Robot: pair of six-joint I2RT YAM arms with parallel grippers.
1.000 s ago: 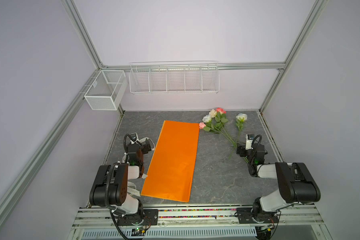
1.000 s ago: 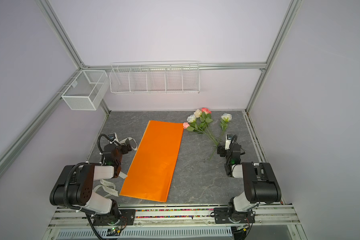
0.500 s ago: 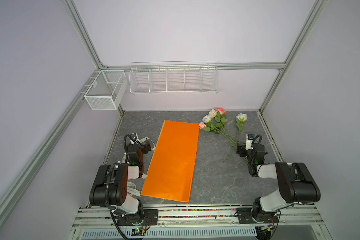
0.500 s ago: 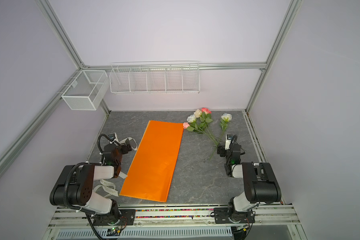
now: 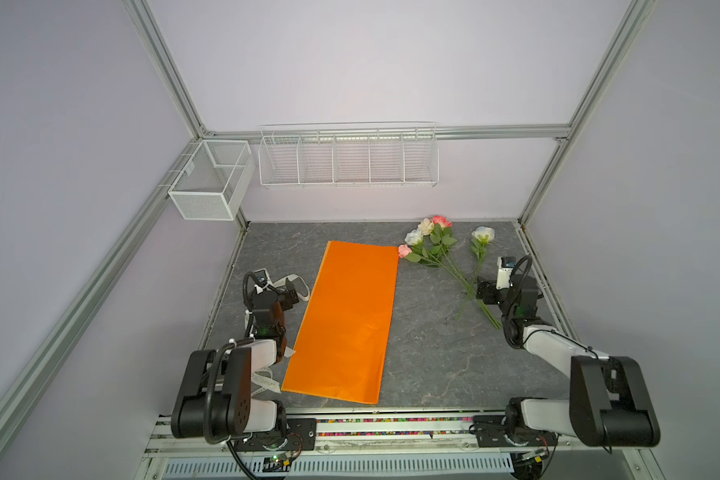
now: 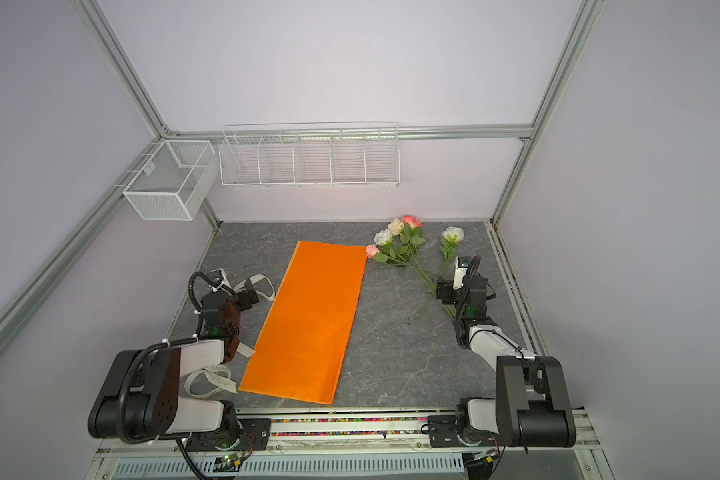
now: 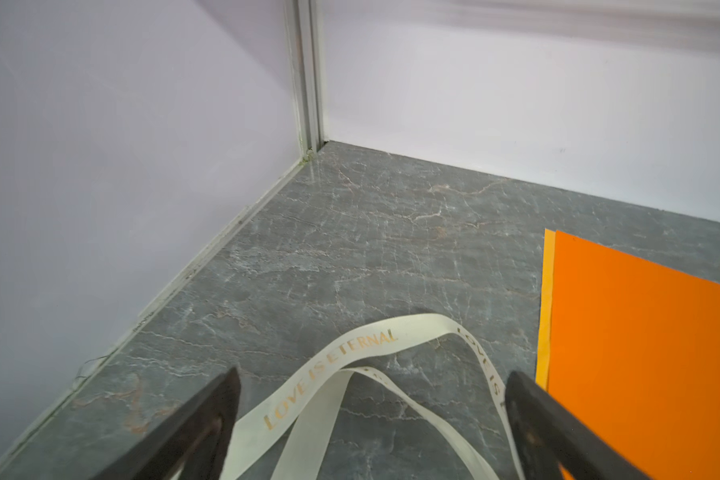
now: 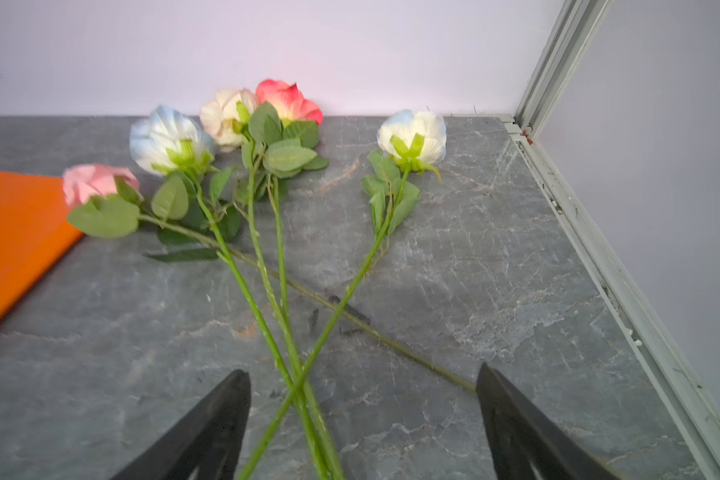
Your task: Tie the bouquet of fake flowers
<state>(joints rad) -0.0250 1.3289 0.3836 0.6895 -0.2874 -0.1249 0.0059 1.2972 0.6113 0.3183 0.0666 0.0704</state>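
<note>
Only the arms have shifted in the last second: both claws have risen a little, but the job has not really begun. The flowers (image 5: 433, 249) lie loose at the upper right of both top views, heads toward the back wall. One pink head is just beside the corner of the orange paper (image 5: 350, 324), which is spread flat in the middle.

The right claw (image 8: 361, 369) is spread wide and empty, and the crossed stems lie on the table below its jaws. The left claw (image 7: 373, 372), also wide and empty, hangs over the cream ribbon (image 7: 350, 357) left of the paper. Nothing is wrapped or tied yet, and gathering the stems looks like the first step.
</note>
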